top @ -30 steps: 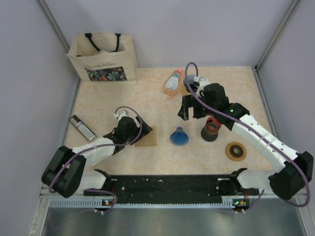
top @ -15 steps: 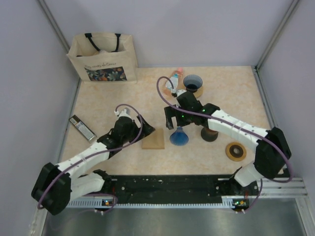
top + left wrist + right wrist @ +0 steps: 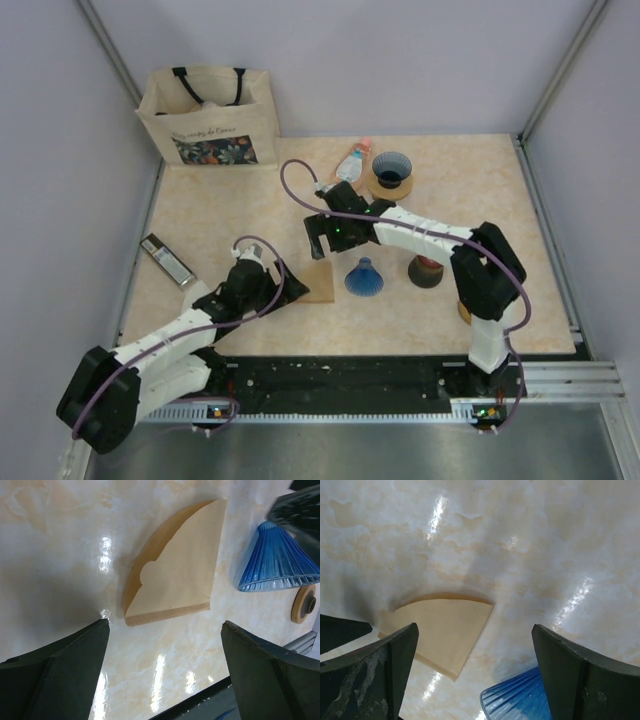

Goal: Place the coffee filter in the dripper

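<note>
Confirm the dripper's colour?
The dripper is ribbed, translucent blue, and it shows best in the left wrist view.

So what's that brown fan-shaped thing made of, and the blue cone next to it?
The coffee filter looks like thin unbleached paper: it is matte tan, lies flat, and has a crimped seam along one edge. The dripper looks like see-through blue glass or hard plastic, and I can't tell which. It is ribbed and glossy, and light shows through it.

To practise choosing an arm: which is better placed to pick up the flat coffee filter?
Probably left: the coffee filter lies centred ahead of the open left gripper; under the right gripper it sits off-centre.
</note>
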